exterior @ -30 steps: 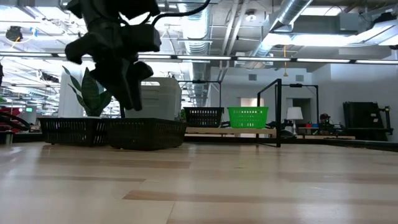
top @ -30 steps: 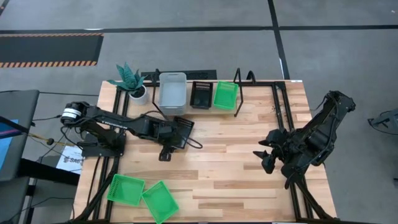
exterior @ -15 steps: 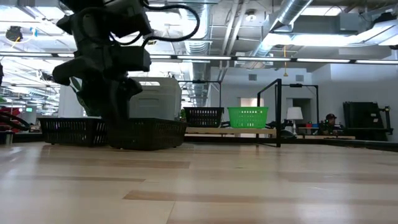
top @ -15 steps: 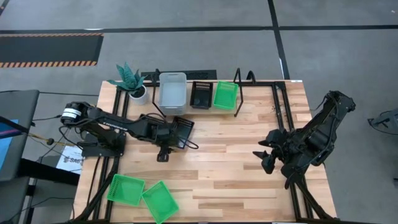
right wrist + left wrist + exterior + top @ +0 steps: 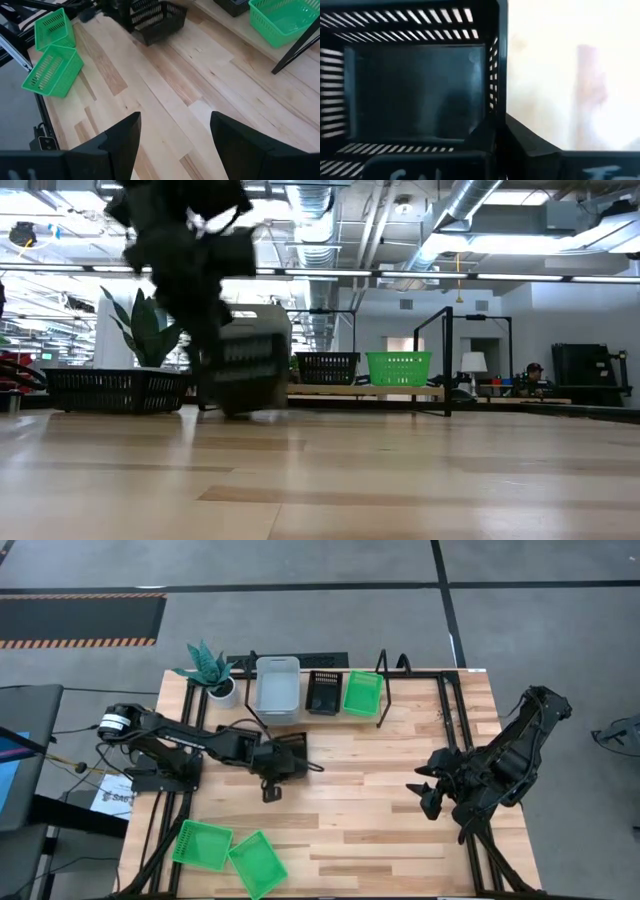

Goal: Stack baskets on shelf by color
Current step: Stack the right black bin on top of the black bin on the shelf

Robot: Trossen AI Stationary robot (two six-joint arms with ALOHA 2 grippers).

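Over wooden tabletop (image 5: 360, 800), left hand (image 5: 268, 762) clamps black basket's (image 5: 288, 758) rim.

bright overhead light, motion blur, glare

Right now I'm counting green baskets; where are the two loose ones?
High view: both green baskets lie side by side at the table's near left corner.

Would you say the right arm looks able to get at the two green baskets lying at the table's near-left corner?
Probably, with a long stretch. The right tool hangs open at the table's right side, and bare tabletop lies between it and the two green baskets; nothing blocks the way.
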